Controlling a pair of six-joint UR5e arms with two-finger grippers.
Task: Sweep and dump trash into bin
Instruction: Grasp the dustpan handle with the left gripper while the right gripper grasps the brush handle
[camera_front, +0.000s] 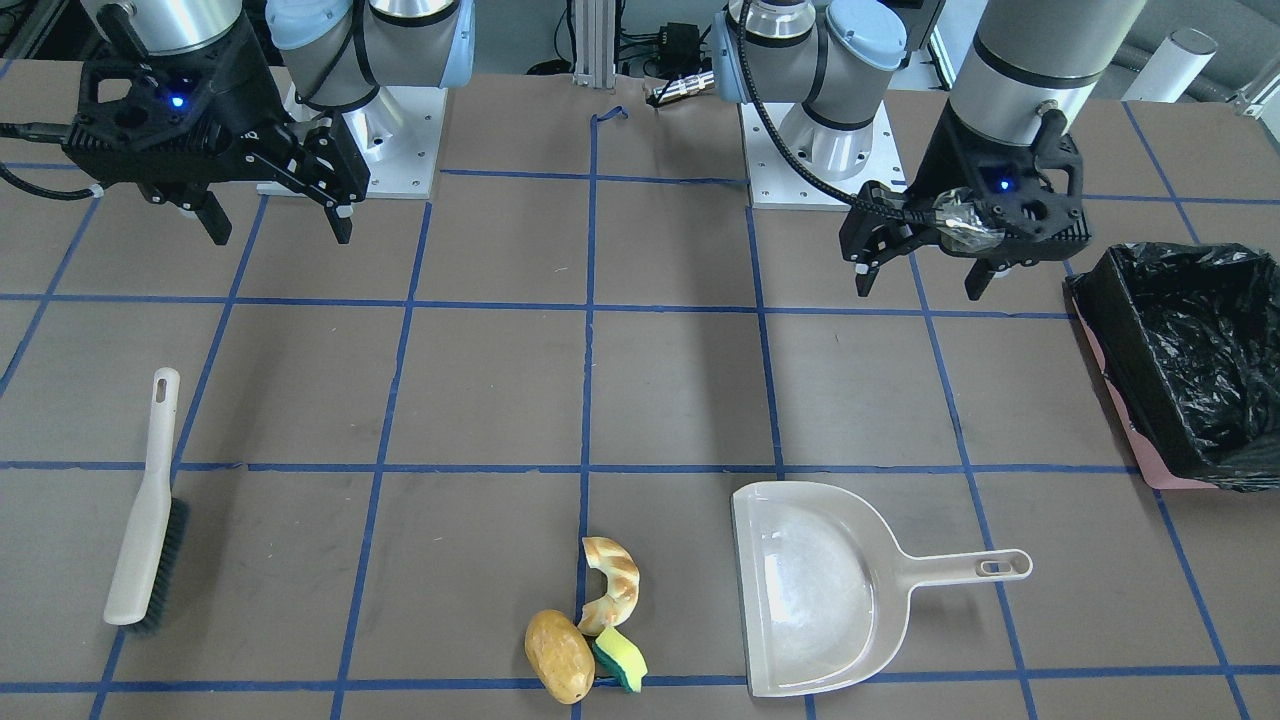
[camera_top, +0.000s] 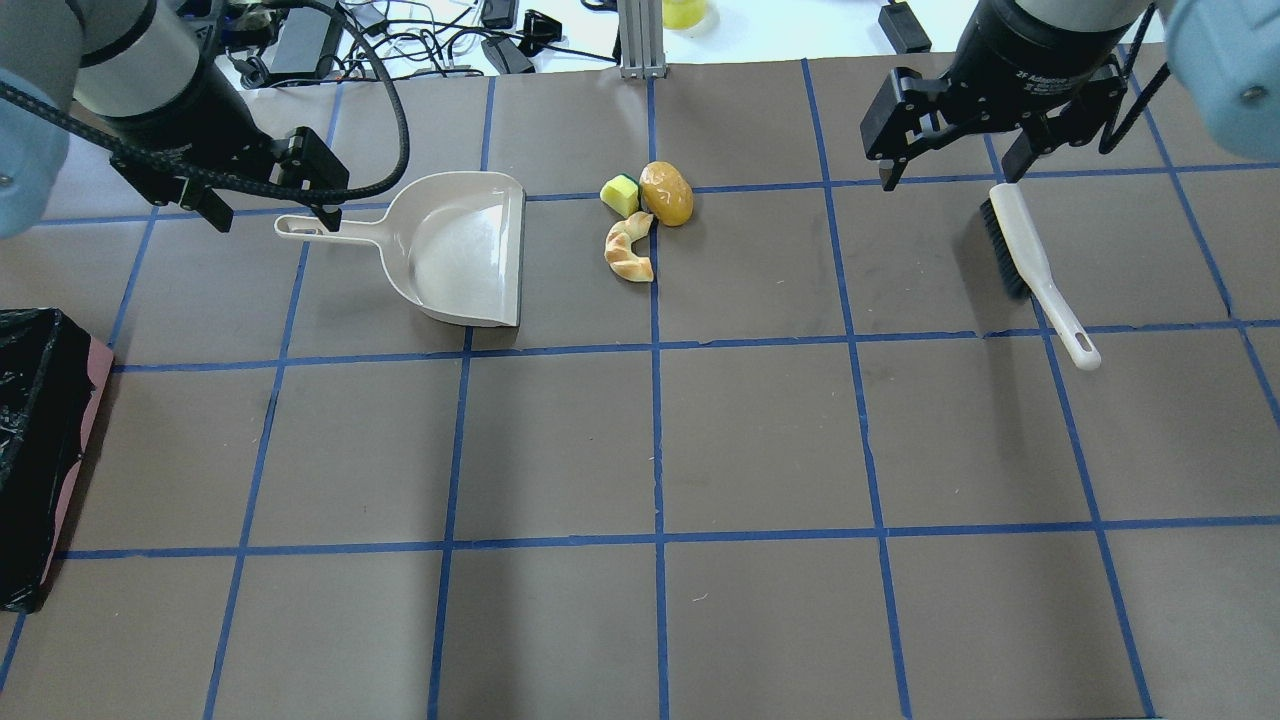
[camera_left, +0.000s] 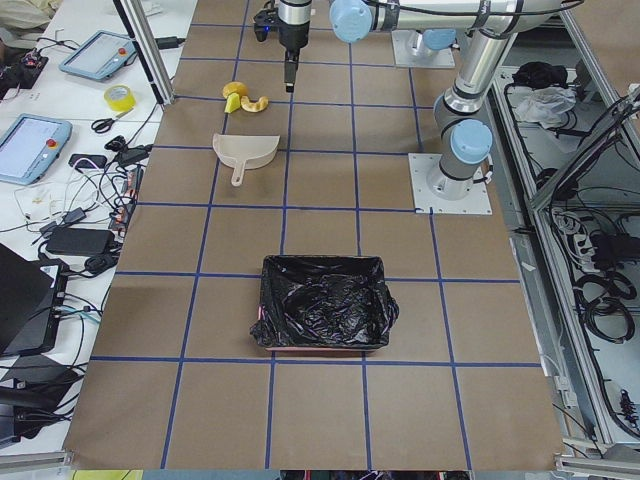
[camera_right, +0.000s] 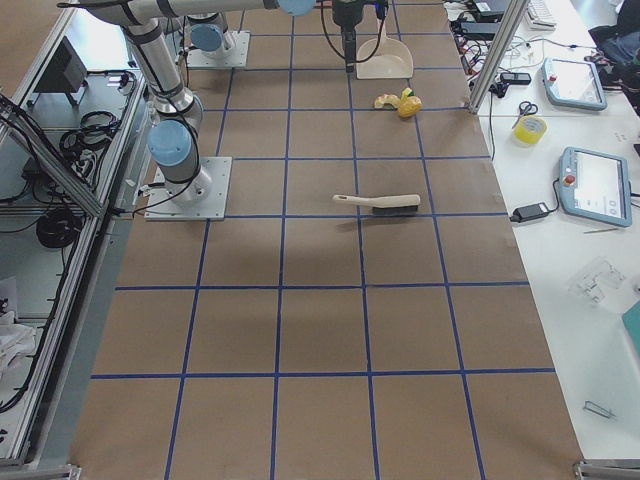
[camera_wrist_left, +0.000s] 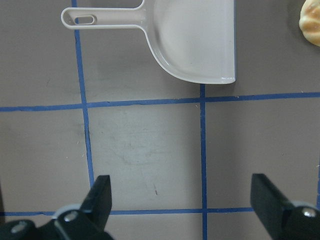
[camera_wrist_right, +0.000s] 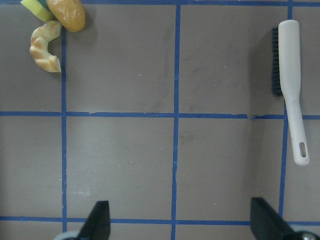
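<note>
The trash lies in one cluster: a tan potato (camera_front: 558, 655), a striped croissant (camera_front: 612, 585) and a yellow-and-green sponge wedge (camera_front: 620, 660). It also shows in the overhead view, with the potato (camera_top: 667, 192) beside the croissant (camera_top: 628, 250). The bin (camera_front: 1190, 360), lined with black plastic, stands at the table's end on my left side. My left gripper (camera_top: 275, 218) is open and empty, raised over the table on the robot side of the dustpan's handle. My right gripper (camera_top: 948, 175) is open and empty, raised on the robot side of the brush.
A beige dustpan (camera_top: 465, 250) lies flat, its mouth facing the trash; the left wrist view shows the dustpan (camera_wrist_left: 195, 40) ahead. A beige brush (camera_top: 1035, 265) with dark bristles lies on the right; the right wrist view shows the brush (camera_wrist_right: 290, 75). Blue tape grids the brown table.
</note>
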